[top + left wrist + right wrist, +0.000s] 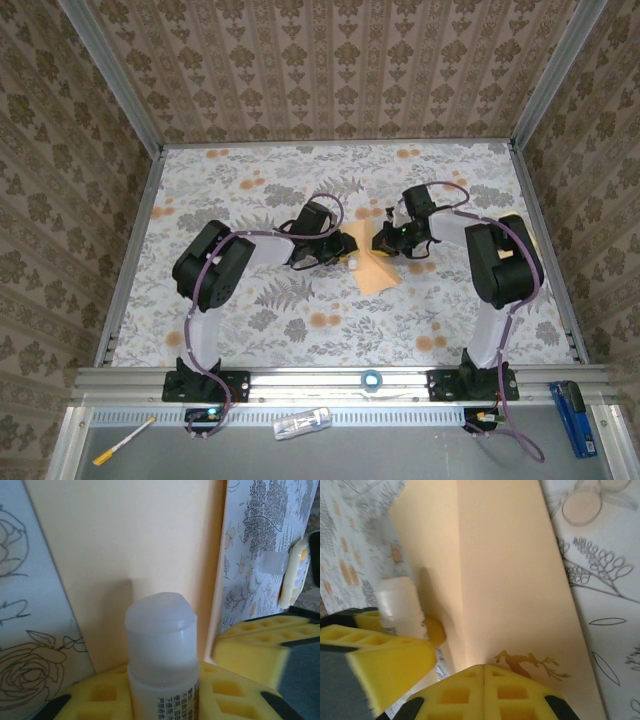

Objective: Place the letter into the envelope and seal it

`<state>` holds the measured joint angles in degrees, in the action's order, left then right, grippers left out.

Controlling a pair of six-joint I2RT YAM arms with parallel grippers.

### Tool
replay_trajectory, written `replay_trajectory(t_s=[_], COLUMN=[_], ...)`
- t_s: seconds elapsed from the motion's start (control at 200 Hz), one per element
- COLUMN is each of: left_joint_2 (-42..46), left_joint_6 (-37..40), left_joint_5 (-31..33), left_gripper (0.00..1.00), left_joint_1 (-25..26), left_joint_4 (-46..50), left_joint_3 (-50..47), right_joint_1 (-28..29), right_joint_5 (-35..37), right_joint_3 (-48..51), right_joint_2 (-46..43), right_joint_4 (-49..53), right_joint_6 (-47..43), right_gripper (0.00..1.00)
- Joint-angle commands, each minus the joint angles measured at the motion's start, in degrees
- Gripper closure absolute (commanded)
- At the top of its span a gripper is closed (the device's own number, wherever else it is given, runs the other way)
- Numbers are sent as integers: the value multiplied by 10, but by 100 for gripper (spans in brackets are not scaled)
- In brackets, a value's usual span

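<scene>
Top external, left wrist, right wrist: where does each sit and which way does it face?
Top external: above and behind both arms, looking down on them and the table.
Left wrist: on the left hand, facing the glue stick it holds and the envelope.
Right wrist: on the shut right hand, facing the envelope.
Shared: both wrist views show glue stick and envelope.

The envelope (135, 540) is smooth, matt tan paper. The glue stick (160, 630) is frosted, translucent plastic with a printed label. The right gripper (484, 685) has matt yellow plastic fingers with square pockets. The tablecloth (300, 330) looks like printed cloth; the rail (300, 383) at 6 o'clock is brushed metal.
</scene>
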<state>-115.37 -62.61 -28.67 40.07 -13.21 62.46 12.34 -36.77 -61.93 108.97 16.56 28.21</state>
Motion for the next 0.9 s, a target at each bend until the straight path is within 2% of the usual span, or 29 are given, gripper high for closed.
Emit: replay_trajectory(t_s=[0.0,0.48,0.89], left_joint_2=[-1,1,5], left_joint_6=[3,-2,-3], left_joint_5=[-3,-2,-1], left_gripper=[92,92,93], left_joint_1=[-4,-5,-5], left_joint_4=[7,-6,-9], left_joint_3=[3,-12,-16], right_joint_1=[6,4,-7], right_joint_5=[-11,20,-12], right_joint_3=[14,38,-6], right_joint_2=[21,34,1], right_joint_4=[-8,-4,-27], right_joint_6=[8,6,38], right_gripper=[95,96,96])
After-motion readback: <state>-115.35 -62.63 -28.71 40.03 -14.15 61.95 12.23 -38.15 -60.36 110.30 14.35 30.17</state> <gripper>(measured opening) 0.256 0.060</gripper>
